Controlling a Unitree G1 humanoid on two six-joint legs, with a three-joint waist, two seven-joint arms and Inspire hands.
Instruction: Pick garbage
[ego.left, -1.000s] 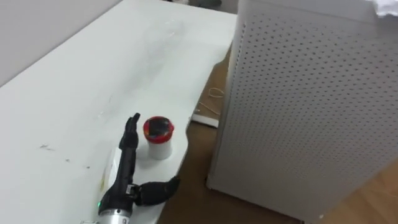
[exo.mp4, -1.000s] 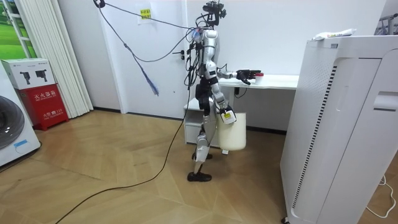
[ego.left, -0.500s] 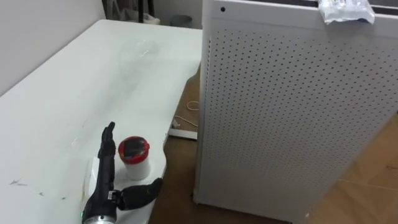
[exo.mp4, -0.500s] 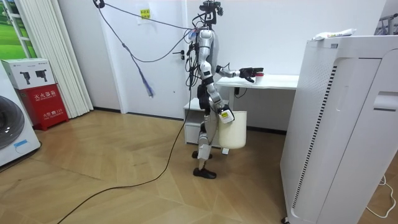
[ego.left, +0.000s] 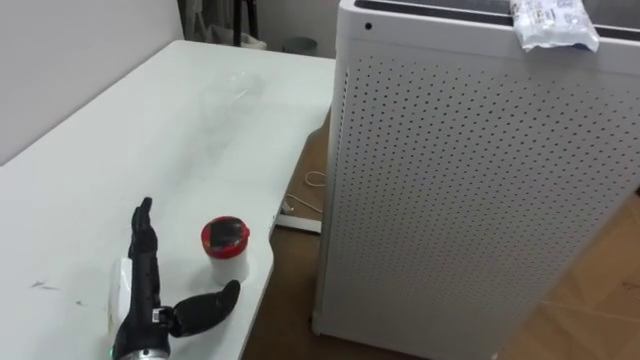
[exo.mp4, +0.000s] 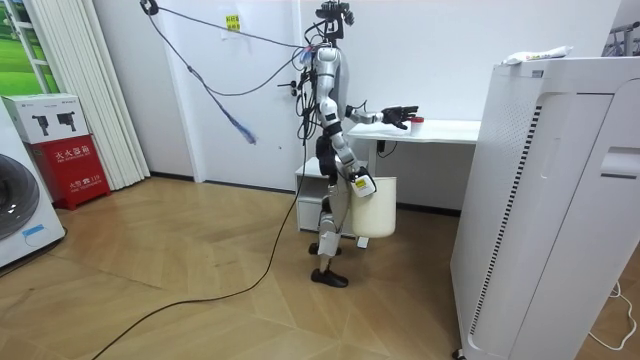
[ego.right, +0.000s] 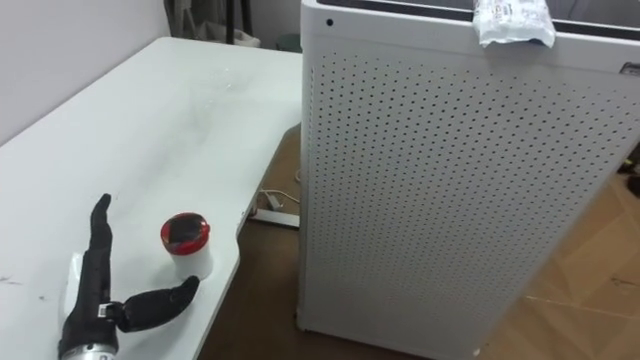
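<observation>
The red-topped cup (ego.left: 226, 248) stands near the white table's (ego.left: 150, 130) edge, contents unclear. A white bucket (exo.mp4: 375, 212) hangs by the right hand (exo.mp4: 361, 186). The left hand (ego.left: 148, 290) lies spread beside the cup, farther from it than a second ago.

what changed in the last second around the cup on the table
The left hand slid slightly to the robot's left, widening its gap to the red-lidded cup; nothing was grasped or let go. Its fingers stayed straight, and the cup stayed near the white table's edge. The whole-picture shift is the camera's.
</observation>
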